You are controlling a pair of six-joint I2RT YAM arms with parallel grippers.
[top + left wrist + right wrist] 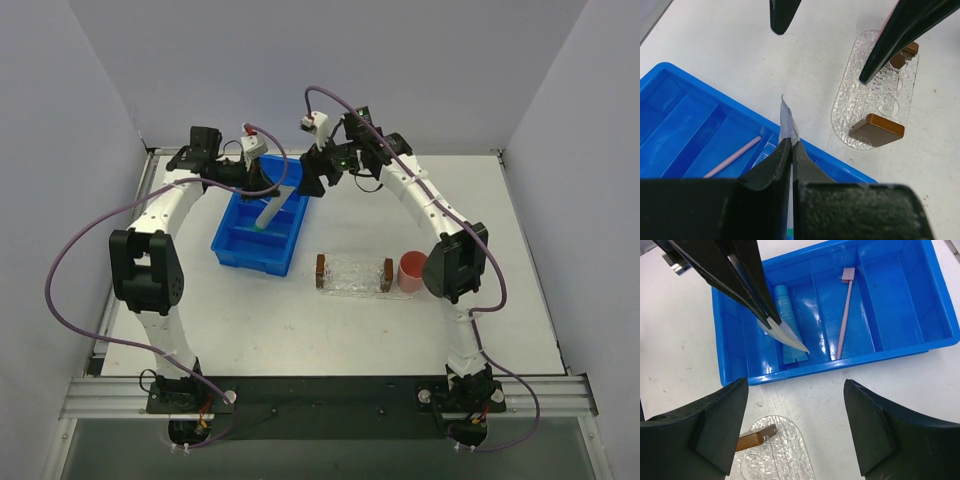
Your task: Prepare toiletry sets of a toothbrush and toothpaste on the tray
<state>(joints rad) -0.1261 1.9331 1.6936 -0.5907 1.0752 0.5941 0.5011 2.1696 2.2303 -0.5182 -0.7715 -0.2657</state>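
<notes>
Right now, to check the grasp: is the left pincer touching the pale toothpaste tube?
Touching. The left wrist view shows the left pincer shut on the pale toothpaste tube, both fingers against it.

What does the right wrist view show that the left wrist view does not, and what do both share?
Only the right wrist view: the brighter blue tube lying whole in the blue bin, and the toothbrush head. Only the left wrist view: both brown blocks of the tray. Both: the left gripper shut on the pale grey-blue tube, the bin, the toothbrush handle and part of the tray.
</notes>
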